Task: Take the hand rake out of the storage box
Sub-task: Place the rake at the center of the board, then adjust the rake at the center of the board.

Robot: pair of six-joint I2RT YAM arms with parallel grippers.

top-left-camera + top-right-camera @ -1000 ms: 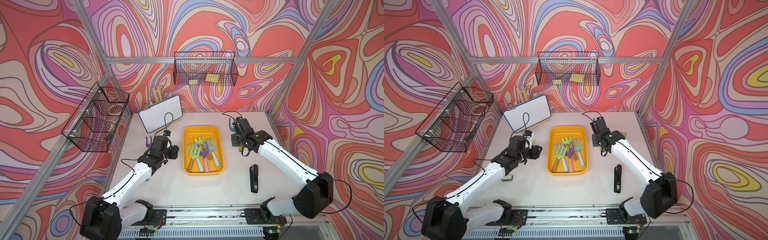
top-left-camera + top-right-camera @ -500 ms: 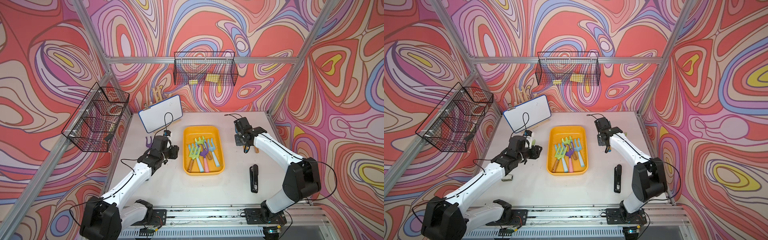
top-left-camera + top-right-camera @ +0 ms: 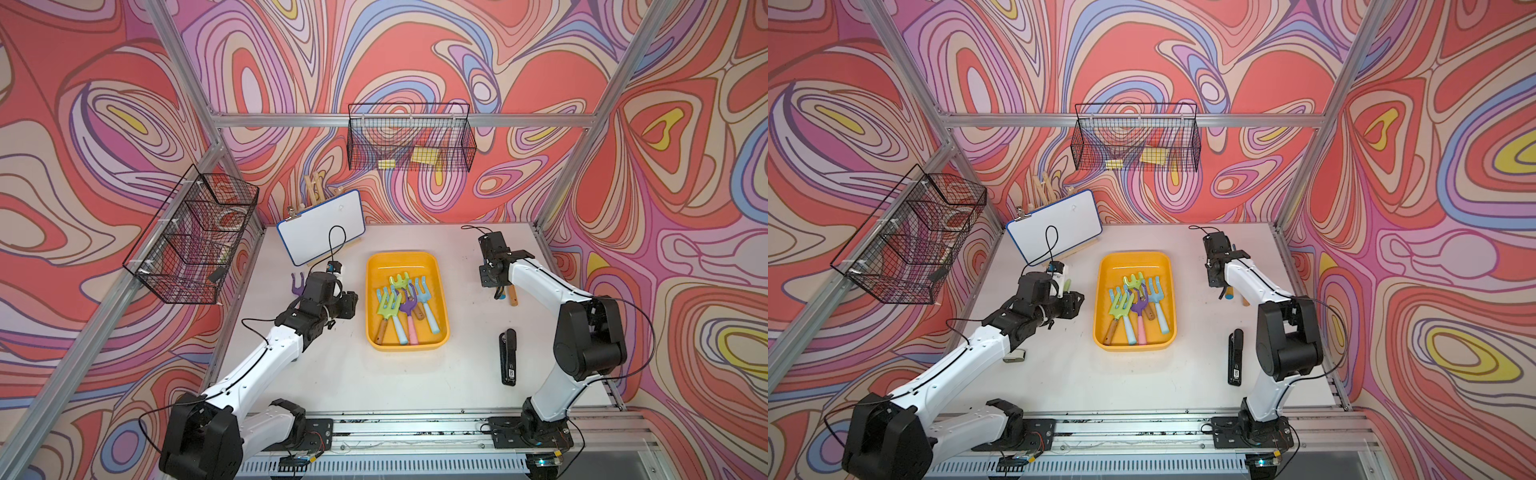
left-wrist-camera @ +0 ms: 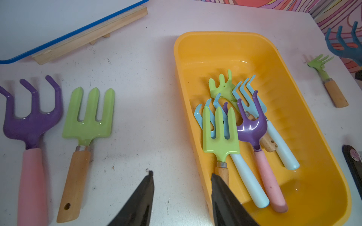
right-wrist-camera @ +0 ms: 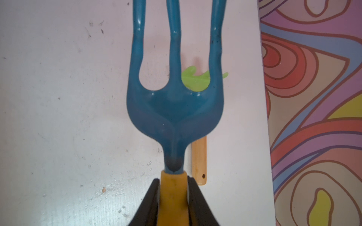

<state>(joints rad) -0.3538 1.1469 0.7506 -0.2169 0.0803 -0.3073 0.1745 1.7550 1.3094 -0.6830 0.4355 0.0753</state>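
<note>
Clamping the yellow handle (image 5: 173, 197) of a dark-blue three-tined hand rake (image 5: 174, 111), the right gripper (image 5: 173, 182) shows this best in its wrist view; the left gripper (image 4: 182, 173) gapes empty.

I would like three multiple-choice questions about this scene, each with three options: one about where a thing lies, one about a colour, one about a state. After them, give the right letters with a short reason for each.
1. Where does the black stapler lie?
A. on the table, at the robot's right of the storage box
B. inside the storage box
C. under the storage box

2. What colour is the head of the hand rake in the right pincer?
A. green
B. purple
C. dark blue

3. In what state is the left pincer?
A. shut on a wooden handle
B. open and empty
C. shut on the box's rim

Answers:
1 A: both top views show it flat on the table, apart from the box.
2 C: the right wrist view shows dark blue tines above a yellow handle.
3 B: the left wrist view shows its fingers apart, holding nothing.
</note>
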